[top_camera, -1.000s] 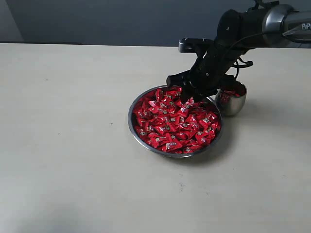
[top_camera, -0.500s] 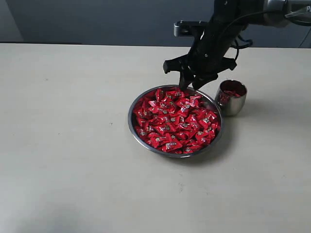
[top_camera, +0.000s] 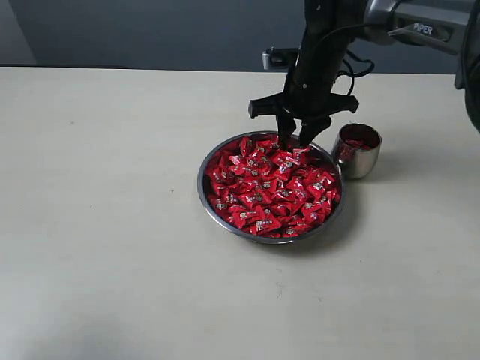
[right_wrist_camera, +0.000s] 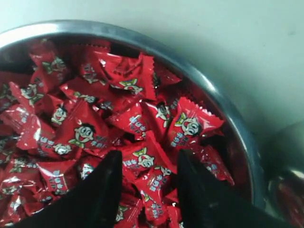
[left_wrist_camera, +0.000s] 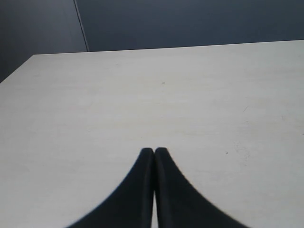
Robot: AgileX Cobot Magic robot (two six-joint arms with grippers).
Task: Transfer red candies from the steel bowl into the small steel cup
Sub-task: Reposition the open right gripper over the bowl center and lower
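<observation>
Red candies heaped in steel bowl, filling it nearly rim to rim. Bowl on pale table, somewhat right of centre in exterior view. Small steel cup upright, just beside bowl on its right in the same view, with a few red wrappers visible inside.

Right gripper pointing straight down over far edge of bowl, tips at or just above top layer of candies. Contact not resolvable from exterior view. Jaws parted. In right wrist view, two black fingers either side of a clear gap, candies lying below and between. None seen clamped. Bowl rim and a sliver of cup also in that view.

Left gripper outside exterior view, well above table surface, no task item near it. Fingers pressed together tip to tip, nothing between them.
</observation>
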